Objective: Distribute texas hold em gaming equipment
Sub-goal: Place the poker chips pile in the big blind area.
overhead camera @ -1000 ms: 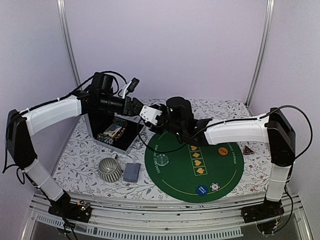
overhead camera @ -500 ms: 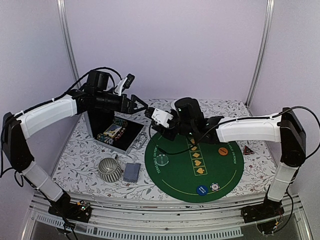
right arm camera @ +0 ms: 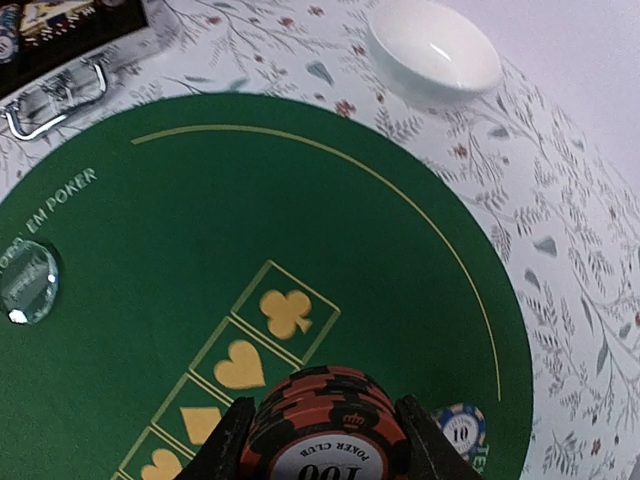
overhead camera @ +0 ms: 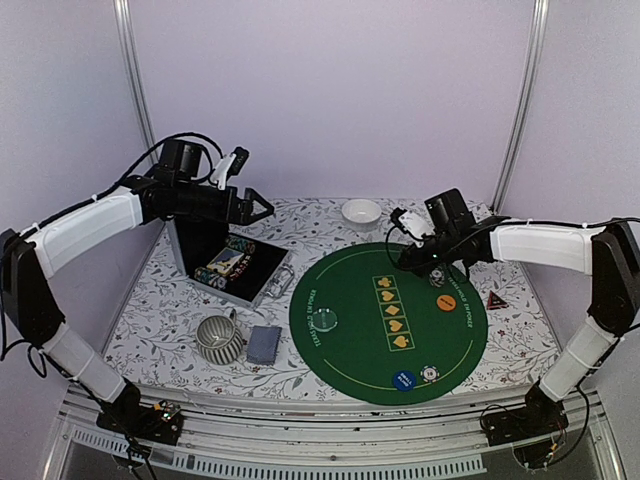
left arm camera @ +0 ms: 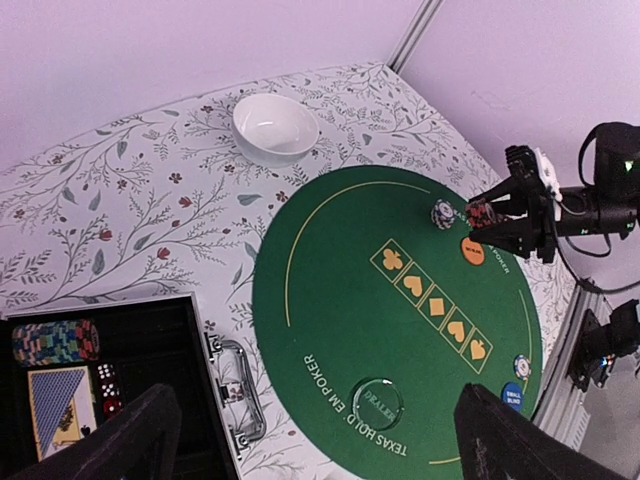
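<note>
right claw (right arm camera: 325,445): clamped on red-black chip stack (right arm camera: 322,420) | stack: over far-right part of green mat (overhead camera: 350,350), blue-white chip (right arm camera: 458,430) just beside it | left claw (overhead camera: 258,209): spread, holding nothing, above black case (overhead camera: 262,265), well apart | nearer: right arm; set-down spot judged further right

Looks like a robotics lab test booth, not a home or a card room. Closed in along the far edge and both side edges of the worktop by plain lilac wall panels (overhead camera: 330,100), joined at the far corners by bare metal posts (overhead camera: 137,90). Draped with a floral tablecloth (overhead camera: 160,320), yet fronted along the near edge by slotted aluminium rails (overhead camera: 320,422). Fitted near both near corners with bolted robot arm bases (overhead camera: 150,420) and exposed wiring (overhead camera: 548,452). Worked by two white jointed arms (overhead camera: 90,225) reaching over the cloth.
</note>
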